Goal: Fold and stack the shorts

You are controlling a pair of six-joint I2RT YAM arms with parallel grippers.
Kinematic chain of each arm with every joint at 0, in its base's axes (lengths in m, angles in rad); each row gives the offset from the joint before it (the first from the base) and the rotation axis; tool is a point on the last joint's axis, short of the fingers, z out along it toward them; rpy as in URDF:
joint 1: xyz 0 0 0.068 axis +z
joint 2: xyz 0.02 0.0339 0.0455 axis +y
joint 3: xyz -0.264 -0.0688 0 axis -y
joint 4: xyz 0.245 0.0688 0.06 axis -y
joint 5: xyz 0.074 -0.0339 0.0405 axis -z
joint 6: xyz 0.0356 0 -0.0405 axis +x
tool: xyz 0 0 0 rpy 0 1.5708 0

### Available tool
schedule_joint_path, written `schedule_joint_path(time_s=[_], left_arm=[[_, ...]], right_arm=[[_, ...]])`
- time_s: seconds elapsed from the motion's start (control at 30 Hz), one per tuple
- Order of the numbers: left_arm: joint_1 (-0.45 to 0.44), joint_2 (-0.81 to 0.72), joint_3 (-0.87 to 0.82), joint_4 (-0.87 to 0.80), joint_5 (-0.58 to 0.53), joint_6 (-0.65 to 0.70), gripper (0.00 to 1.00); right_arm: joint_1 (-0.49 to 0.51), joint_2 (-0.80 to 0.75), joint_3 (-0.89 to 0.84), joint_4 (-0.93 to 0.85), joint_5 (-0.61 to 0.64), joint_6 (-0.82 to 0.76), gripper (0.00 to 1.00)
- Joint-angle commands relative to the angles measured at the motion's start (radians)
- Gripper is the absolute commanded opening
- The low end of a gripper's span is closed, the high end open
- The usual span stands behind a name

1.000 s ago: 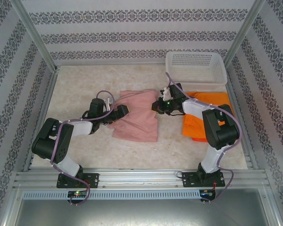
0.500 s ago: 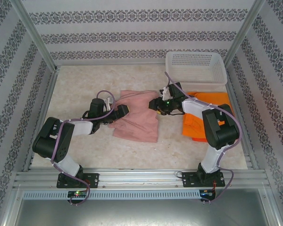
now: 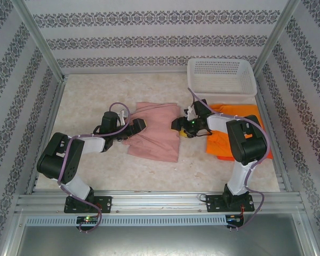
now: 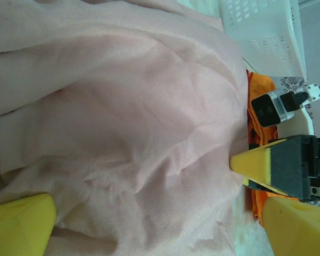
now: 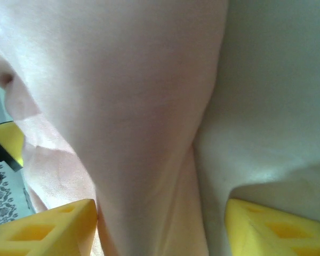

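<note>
1. Pink shorts (image 3: 153,140): one creased garment lying on the middle of the tabletop (image 3: 90,96). In the overhead view its edge toward 12 o'clock is rumpled and uneven, while the edge toward 6 o'clock runs fairly straight.
2. Orange shorts (image 3: 240,111): a bright pile at 3 o'clock from the pink shorts, apart from them, with bare tabletop between. The right arm crosses over the pile and hides its middle, so the number of layers cannot be told.
3. Left hand (image 3: 141,126): at the 9 o'clock edge of the pink shorts, pointing toward 3 o'clock. In the left wrist view its yellow fingers (image 4: 18,224) stand wide apart, with pink cloth spread beyond and between them. The hand is open and nothing is pinched.
4. Right hand (image 3: 177,127): at the 3 o'clock edge of the pink shorts, pointing toward 9 o'clock and facing the left hand across the garment. In the right wrist view its two yellow fingertips (image 5: 48,229) are parted, with a soft ridge of pink cloth running between them and tabletop beside it. The hand is open. The cloth touches the inner edge of one fingertip but is not clamped.
5. White perforated basket (image 3: 222,85): at 1 o'clock from the pink shorts, in the far right corner of the tabletop. It sits just beyond the 12 o'clock edge of the orange shorts.
</note>
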Motion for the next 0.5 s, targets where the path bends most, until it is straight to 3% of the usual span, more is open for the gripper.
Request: schedule_joint_path(time_s=[0.0,0.47], left_arm=[[-0.010,0.057,-0.033,-0.083,-0.020,-0.018,1.00],[-0.010,0.055,-0.031,-0.088,-0.019,-0.016,1.00]], right_arm=[[0.016,0.035,-0.021,0.060,-0.048,0.016,0.67],[0.062,0.034,0.016,0.238,-0.105,0.178,0.65]])
